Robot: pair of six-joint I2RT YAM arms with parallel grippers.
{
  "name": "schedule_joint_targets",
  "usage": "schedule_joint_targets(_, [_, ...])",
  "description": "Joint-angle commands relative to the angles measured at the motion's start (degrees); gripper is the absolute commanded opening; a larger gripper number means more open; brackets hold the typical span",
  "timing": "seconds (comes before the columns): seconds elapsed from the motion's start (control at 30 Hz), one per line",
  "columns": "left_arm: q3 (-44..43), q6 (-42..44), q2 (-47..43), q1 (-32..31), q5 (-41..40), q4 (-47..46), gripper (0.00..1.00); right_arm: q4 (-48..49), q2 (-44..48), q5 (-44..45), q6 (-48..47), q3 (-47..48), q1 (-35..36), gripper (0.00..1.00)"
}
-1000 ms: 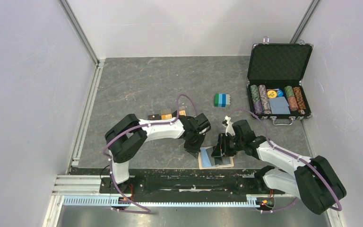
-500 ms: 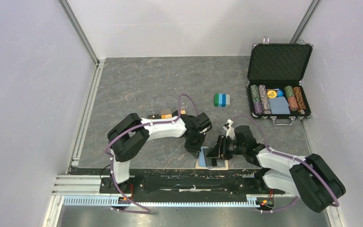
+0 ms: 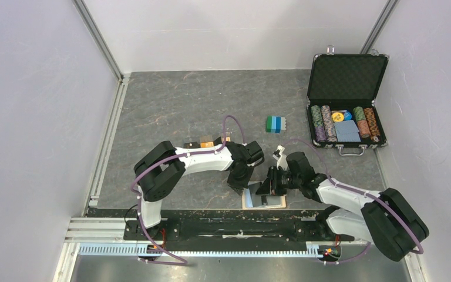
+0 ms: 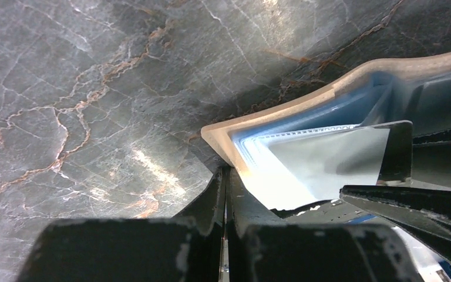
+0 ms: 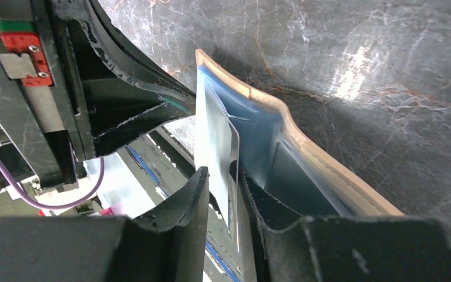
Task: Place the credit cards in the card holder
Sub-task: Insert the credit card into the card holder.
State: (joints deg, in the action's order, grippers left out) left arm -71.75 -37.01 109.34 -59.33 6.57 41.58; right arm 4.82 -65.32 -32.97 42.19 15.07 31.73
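Desk of dark grey, veined stone pattern (image 3: 170, 106) carries everything. The white-and-black left arm (image 3: 199, 160) and right arm (image 3: 346, 197) both bend inward, and their ends meet near the desk's near edge, just in front of the bases.

At the far right stands an open black foam-lined case (image 3: 346, 75), its lid upright. Rows of striped round poker chips (image 3: 323, 123) fill its lower half.

Between the two arm ends lies the beige-tan leather-like card holder with light-blue lining (image 3: 275, 202). It is spread open on the desk, lining facing up.

The left tool (image 3: 241, 187) sits at the holder's left corner. Its jaws are drawn almost together and seem to pinch the tan edge there.

The right tool (image 3: 264, 191) is slightly open around a glossy dark grey rectangular card (image 5: 217, 153). The card stands on edge between the two black fingers (image 5: 182, 217). Its leading end lies against the blue lining of the holder. Whether it has entered a slot cannot be told.

Well apart from the holder, a small green-and-blue block stack (image 3: 275, 124) rests mid-desk, left of the case.

Two thin orange-gold cards (image 3: 207, 143) lie flat just behind the left arm, which partly hides them.
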Motion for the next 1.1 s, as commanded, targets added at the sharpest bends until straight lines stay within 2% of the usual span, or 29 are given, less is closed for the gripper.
schedule_joint_targets(0.0, [-1.5,1.8,-0.4,-0.4,-3.6,1.5,0.02,6.5,-1.4,-1.6,3.2,-1.0,1.4,0.28])
schedule_joint_targets(0.07, [-1.9,1.9,-0.2,-0.5,-3.3,1.4,0.02,8.8,-2.2,-2.1,4.3,-1.9,1.7,0.34])
schedule_joint_targets(0.13, [-2.0,1.9,0.0,-0.7,-2.4,0.9,0.02,13.6,-3.0,-3.7,6.9,-3.9,1.8,0.36])
schedule_joint_targets(0.2, [-1.9,1.9,0.0,-0.8,-2.1,0.4,0.02,16.8,-3.8,-4.9,8.8,-5.1,1.9,0.31])
schedule_joint_targets(0.33, [-1.5,1.9,-0.6,-0.8,-2.6,0.4,0.02,15.7,-3.6,-4.8,7.7,-4.3,1.9,0.18])
schedule_joint_targets(0.4, [-1.2,1.9,-1.0,-0.7,-3.1,0.4,0.02,10.9,-3.2,-3.5,5.0,-2.1,2.0,0.20])
schedule_joint_targets(0.57, [-0.9,1.7,-2.2,-0.8,-4.1,0.4,0.02,-9.0,-0.9,5.4,-6.7,6.2,2.4,0.43])
schedule_joint_targets(0.73, [-1.0,1.8,-1.7,-0.8,-4.1,0.4,0.02,-16.3,-0.5,8.9,-11.0,8.8,2.5,0.57])
schedule_joint_targets(0.93, [-1.3,1.8,-1.3,-0.7,-3.2,-0.4,0.02,-20.4,-0.9,10.8,-13.4,9.9,3.0,0.57])
schedule_joint_targets(1.07, [-1.6,1.9,-0.5,-0.8,-2.1,-0.9,0.02,-22.0,-1.7,12.1,-15.2,10.2,3.0,0.48])
